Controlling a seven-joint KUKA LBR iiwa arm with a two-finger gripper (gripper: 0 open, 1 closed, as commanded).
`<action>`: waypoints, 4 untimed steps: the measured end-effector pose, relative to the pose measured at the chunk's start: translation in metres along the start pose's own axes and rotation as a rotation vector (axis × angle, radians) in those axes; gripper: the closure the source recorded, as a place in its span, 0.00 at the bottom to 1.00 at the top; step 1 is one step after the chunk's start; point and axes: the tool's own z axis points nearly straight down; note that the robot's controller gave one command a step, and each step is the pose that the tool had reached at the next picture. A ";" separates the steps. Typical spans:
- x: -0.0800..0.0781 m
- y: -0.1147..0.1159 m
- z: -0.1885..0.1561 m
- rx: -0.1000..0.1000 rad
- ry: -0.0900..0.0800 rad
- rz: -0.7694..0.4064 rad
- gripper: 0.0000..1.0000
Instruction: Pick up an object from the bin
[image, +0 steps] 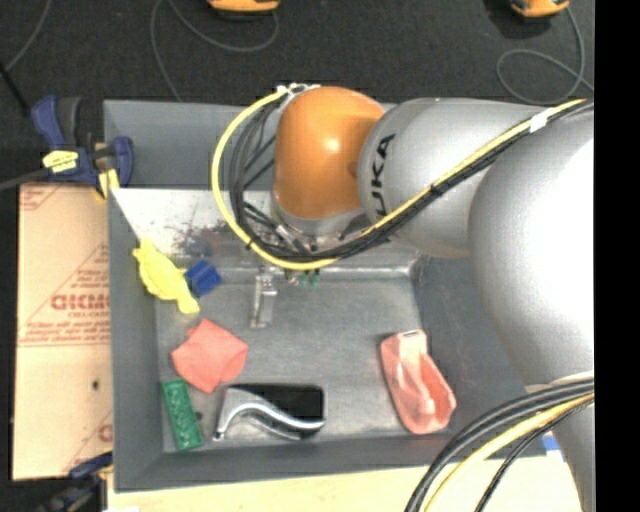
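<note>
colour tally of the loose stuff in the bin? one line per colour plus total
Yellow: 1, lumpy thing, left
Blue: 1, small block beside it
Pink: 2, flat block; shoe-like thing, right
Green: 1, studded strip, near-left corner
Black and silver: 1, handled tool, near wall
Total: 6
Grey piece under the arm: unclear, not counted.

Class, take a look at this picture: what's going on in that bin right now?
The KUKA arm reaches into the grey bin from the right of the view. Its gripper hangs over a bare patch of floor left of the middle. Nearest to it are a small blue block, a yellow thing and a salmon-pink pad. A green block, a black-and-silver tool and a pink shoe-like thing lie along the near side. Nothing looks picked up yet.
</note>
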 end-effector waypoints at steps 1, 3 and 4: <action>-0.016 0.056 0.012 0.000 0.001 -0.071 0.00; -0.020 0.090 0.069 -0.003 -0.005 0.225 0.00; -0.023 0.083 0.090 -0.004 -0.010 0.186 1.00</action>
